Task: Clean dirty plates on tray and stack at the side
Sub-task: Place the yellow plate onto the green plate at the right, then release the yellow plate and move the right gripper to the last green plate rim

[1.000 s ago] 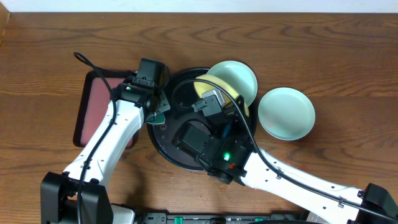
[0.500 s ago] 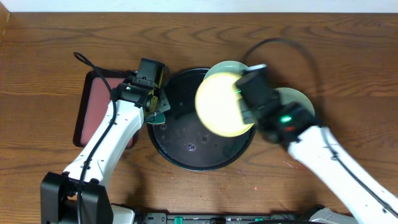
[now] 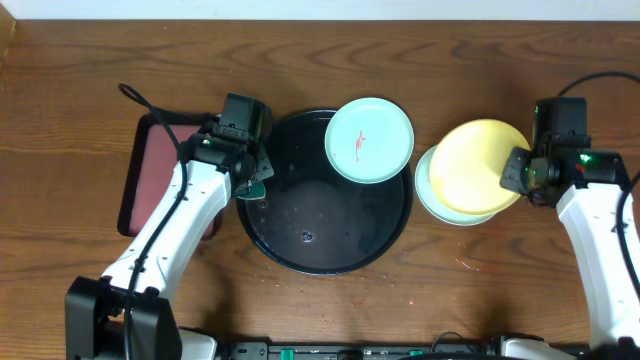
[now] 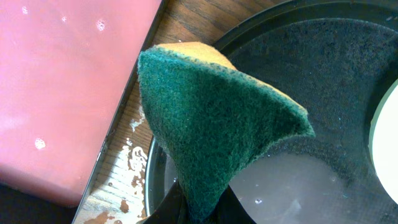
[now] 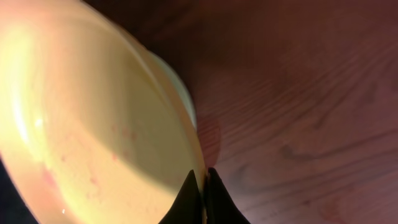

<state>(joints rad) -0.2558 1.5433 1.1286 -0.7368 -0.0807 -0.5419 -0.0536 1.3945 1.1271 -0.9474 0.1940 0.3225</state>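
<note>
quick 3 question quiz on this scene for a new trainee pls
1. True or false: the yellow plate lies on the black tray.
2. What does the left gripper hold? A) a sponge B) a plate C) nothing
3. Fill in: the green plate overlapping the tray's rim has a ___ smear.
Key: 1 false; 2 A; 3 red.
</note>
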